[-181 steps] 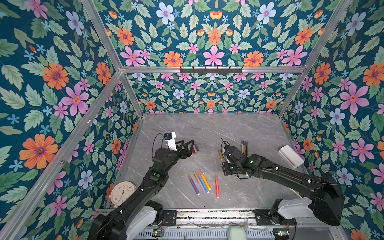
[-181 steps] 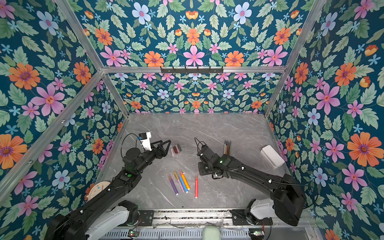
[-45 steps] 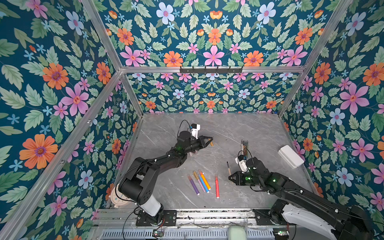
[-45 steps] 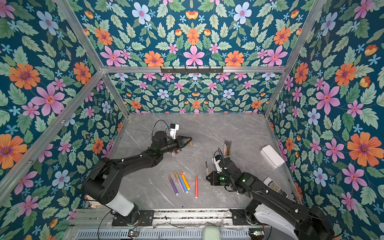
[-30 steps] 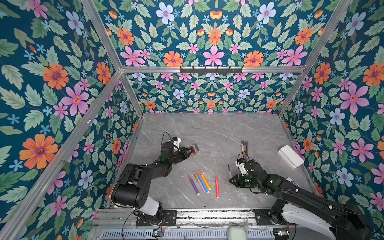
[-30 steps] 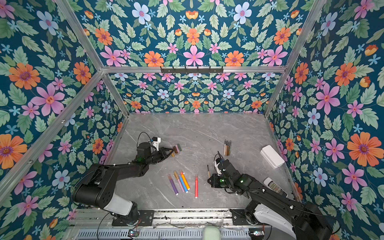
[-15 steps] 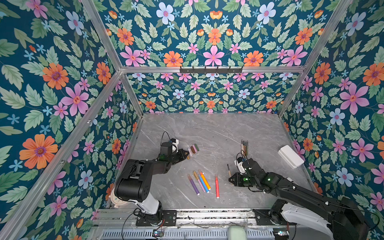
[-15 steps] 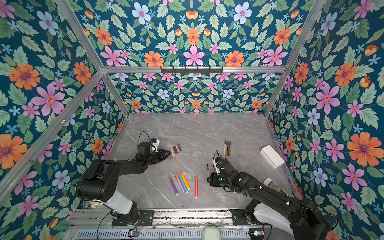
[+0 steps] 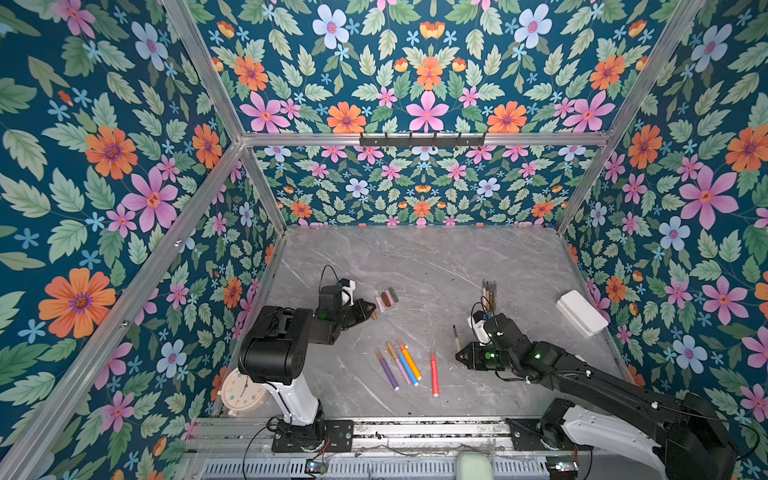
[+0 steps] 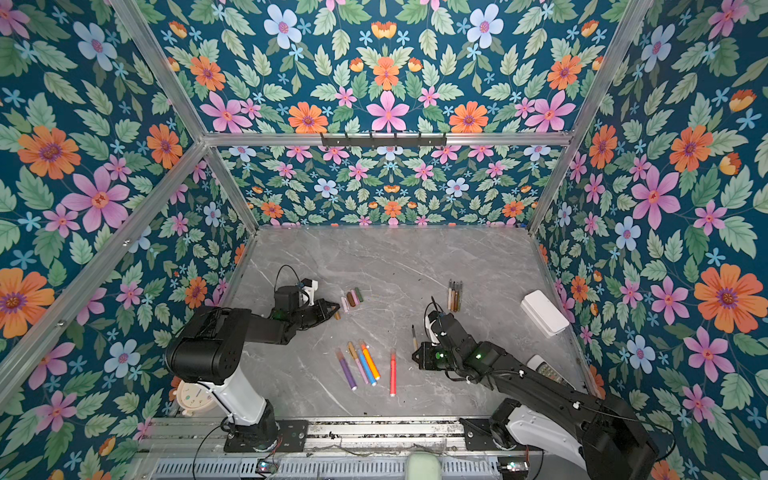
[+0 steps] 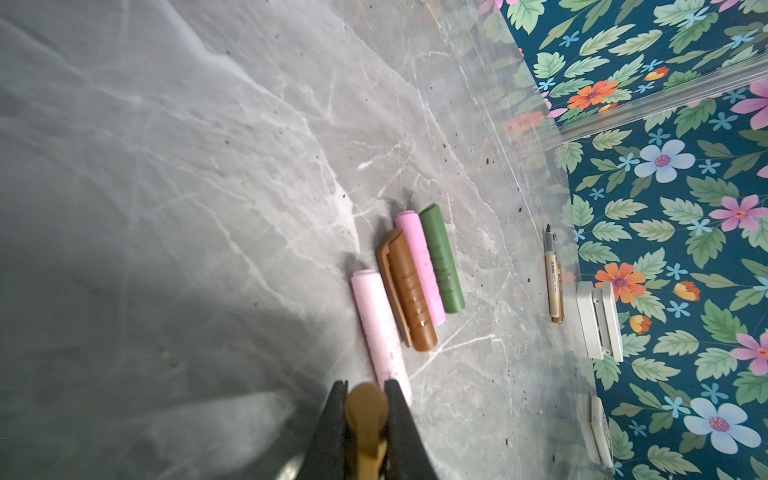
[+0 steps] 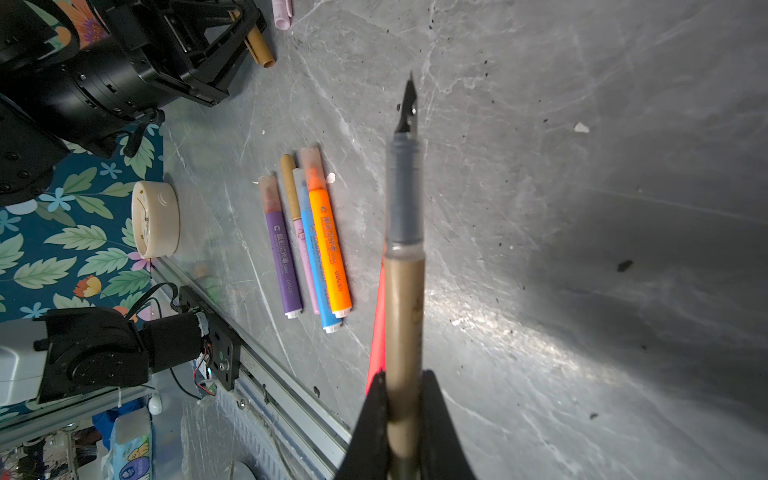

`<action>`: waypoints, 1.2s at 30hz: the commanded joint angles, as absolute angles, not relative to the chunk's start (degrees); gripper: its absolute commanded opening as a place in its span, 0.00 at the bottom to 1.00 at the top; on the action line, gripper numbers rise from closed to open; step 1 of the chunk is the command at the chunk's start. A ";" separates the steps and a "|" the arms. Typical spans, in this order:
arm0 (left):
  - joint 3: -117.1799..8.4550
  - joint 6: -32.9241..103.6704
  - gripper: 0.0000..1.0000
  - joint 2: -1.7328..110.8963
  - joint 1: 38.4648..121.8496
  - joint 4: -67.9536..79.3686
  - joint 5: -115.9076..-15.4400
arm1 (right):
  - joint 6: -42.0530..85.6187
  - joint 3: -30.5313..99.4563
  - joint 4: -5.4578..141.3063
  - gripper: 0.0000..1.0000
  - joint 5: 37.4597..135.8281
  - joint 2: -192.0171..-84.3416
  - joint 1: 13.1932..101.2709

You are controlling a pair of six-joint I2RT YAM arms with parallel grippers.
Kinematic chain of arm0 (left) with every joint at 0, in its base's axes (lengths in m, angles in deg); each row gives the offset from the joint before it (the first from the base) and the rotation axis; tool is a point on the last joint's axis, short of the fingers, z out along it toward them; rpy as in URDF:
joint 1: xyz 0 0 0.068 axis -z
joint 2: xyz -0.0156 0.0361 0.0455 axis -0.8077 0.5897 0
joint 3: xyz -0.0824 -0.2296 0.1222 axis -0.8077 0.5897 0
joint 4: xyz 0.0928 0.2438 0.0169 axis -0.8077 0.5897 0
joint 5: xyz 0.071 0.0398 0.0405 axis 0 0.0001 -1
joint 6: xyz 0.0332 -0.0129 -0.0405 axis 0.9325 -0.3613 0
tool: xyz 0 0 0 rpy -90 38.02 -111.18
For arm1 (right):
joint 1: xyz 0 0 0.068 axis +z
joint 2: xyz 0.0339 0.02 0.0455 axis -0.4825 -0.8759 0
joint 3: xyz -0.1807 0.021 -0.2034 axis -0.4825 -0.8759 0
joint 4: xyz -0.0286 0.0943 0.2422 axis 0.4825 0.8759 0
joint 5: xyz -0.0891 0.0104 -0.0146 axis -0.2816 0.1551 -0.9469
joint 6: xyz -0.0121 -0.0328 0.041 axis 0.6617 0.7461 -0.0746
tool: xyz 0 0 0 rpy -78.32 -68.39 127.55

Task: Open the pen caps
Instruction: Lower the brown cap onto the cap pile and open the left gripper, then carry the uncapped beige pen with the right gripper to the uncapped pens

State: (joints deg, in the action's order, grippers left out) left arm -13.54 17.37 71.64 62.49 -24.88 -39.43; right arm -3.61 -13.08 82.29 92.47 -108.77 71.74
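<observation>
While your left gripper (image 11: 365,390) clamps the gold cap (image 11: 367,419) just beside the row of loose caps (image 11: 411,291), a careless drop could scatter them; your right gripper (image 12: 405,386), closed on the uncapped pen (image 12: 404,291), may smear ink on the table (image 12: 582,208).

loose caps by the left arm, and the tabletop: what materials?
Caps: likely moulded plastic, matte to satin; ribbed grips, a moulded-in clip. Tabletop: grey marble-look slab or laminate, semi-gloss; white veining, soft glare.
</observation>
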 commanded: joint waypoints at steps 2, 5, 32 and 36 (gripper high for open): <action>-14.00 17.47 0.08 71.76 62.13 -24.92 -40.73 | -3.54 -12.61 82.48 0.00 92.43 -108.91 71.81; -13.78 16.35 0.10 71.97 61.78 -25.53 -41.07 | -3.53 -12.20 82.66 0.00 92.50 -109.09 71.78; -14.78 12.76 0.47 75.13 60.37 -25.50 -41.06 | -3.42 -12.21 81.96 0.00 92.68 -110.31 71.82; -14.75 14.01 0.45 74.26 60.37 -22.70 -40.62 | -3.52 -12.38 82.06 0.00 92.59 -110.31 71.83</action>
